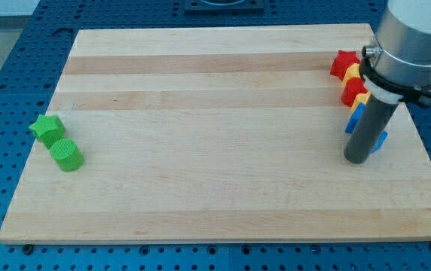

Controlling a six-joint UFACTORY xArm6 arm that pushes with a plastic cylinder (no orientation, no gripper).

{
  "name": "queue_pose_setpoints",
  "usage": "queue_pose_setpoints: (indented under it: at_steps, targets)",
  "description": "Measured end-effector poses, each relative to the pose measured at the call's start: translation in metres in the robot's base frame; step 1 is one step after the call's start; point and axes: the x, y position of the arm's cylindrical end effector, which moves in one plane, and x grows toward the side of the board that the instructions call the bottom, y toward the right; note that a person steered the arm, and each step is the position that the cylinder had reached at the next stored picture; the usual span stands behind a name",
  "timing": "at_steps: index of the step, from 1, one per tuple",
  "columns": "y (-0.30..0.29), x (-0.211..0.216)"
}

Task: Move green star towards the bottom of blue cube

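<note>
The green star (pixel 47 129) lies near the left edge of the wooden board (pixel 215 150). A green cylinder (pixel 66 155) sits just below and to the right of it, touching or nearly touching. The blue cube (pixel 380 140) is at the view's right, mostly hidden behind my rod. My tip (pixel 356 159) rests on the board at the blue cube's left side, far to the right of the green star.
A cluster of blocks stands at the upper right beside the rod: a red star-like block (pixel 343 63), a yellow block (pixel 353 74), a red block (pixel 353 91), another yellow block (pixel 361 99) and a blue block (pixel 355 119). The board lies on a blue perforated table (pixel 4 75).
</note>
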Motion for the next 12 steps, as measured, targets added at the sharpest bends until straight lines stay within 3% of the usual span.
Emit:
queue_pose_setpoints:
  at_steps: [1, 2, 3, 5, 7, 8, 12]
  targets:
    - [-0.014, 0.002]
    - [-0.067, 0.002]
    - [-0.123, -0.029]
    - [-0.296, -0.111]
    - [-0.464, -0.111]
    - [-0.492, -0.102]
    - [-0.473, -0.040]
